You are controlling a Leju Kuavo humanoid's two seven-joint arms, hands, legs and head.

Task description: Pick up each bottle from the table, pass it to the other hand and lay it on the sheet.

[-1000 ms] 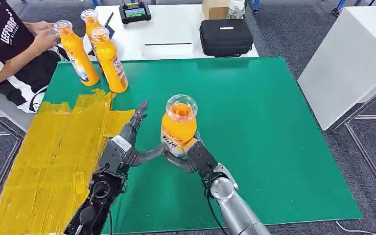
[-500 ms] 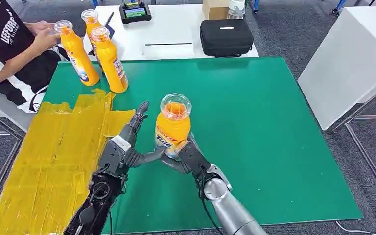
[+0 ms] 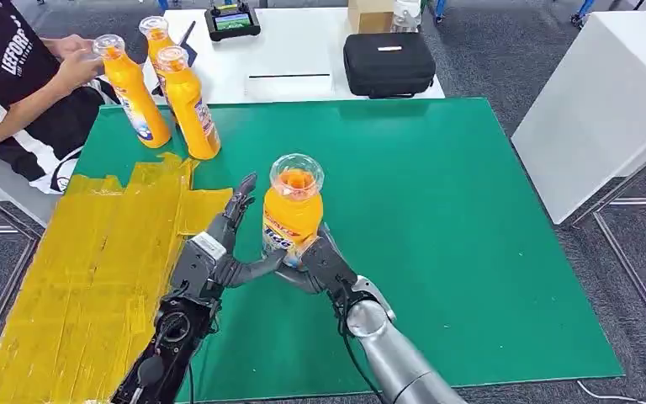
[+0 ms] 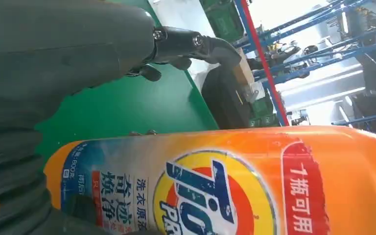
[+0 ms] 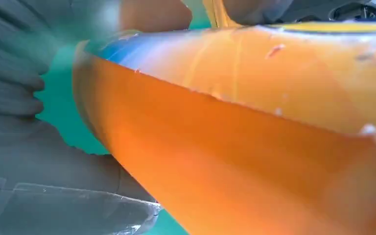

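Observation:
An orange detergent bottle (image 3: 293,215) stands upright above the green mat (image 3: 437,210), and my right hand (image 3: 320,265) grips its lower body from below. Close up, the bottle (image 5: 249,137) lies against that hand (image 5: 29,147). My left hand (image 3: 223,240) is just left of the bottle, fingers stretched out and apart, thumb reaching toward the bottle's base. In the left wrist view the labelled bottle (image 4: 225,186) lies right beside the left hand (image 4: 54,58), whose fingers (image 4: 191,41) point past it. The yellow sheet (image 3: 92,261) covers the mat's left side.
Three more orange bottles (image 3: 187,105) stand at the mat's far left corner; a person (image 3: 8,76) sits beside them (image 3: 130,93). A black case (image 3: 387,63) and a controller (image 3: 231,18) lie on the white table behind. Another white table (image 3: 606,93) stands to the right.
My right hand has carried the bottle leftward, closer to the left hand's thumb. The left hand has hardly moved.

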